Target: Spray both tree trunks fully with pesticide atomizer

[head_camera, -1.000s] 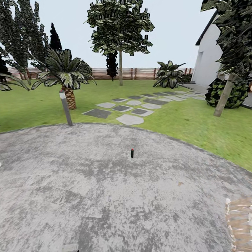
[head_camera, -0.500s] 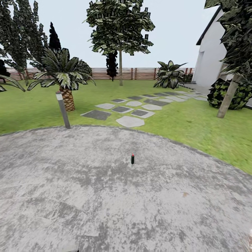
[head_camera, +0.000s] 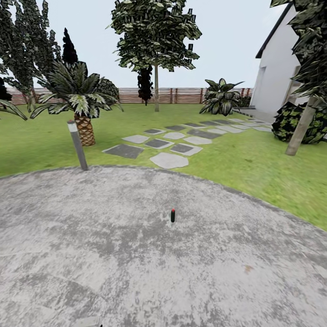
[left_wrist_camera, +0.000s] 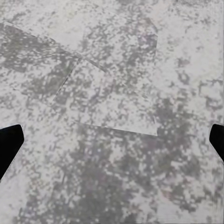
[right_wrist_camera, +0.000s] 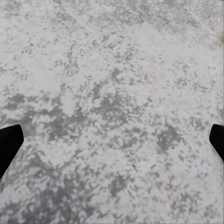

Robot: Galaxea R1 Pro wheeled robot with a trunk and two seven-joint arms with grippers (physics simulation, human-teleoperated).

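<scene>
atomizer (head_camera: 172, 215), slim dark cylinder, red-capped, upright on mottled grey paving (head_camera: 136, 254); both pincers spread wide.

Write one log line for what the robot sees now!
phase: approach | atomizer: upright on paving, untouched | left gripper: open, empty | right gripper: open, empty

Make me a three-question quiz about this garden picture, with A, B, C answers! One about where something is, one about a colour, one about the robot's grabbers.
1. Where does the small atomizer stand?
A. on the grass
B. on the grey paved circle
C. on a stepping stone

2. What colour is its cap?
A. red
B. blue
C. yellow

3. How are the two grippers?
A. shut on the atomizer
B. shut on nothing
C. open

Answers:
1 B: it stands upright on the paved circle, well short of the lawn.
2 A: a red tip tops its dark body.
3 C: the left gripper and right gripper have fingers far apart over bare paving.
</scene>
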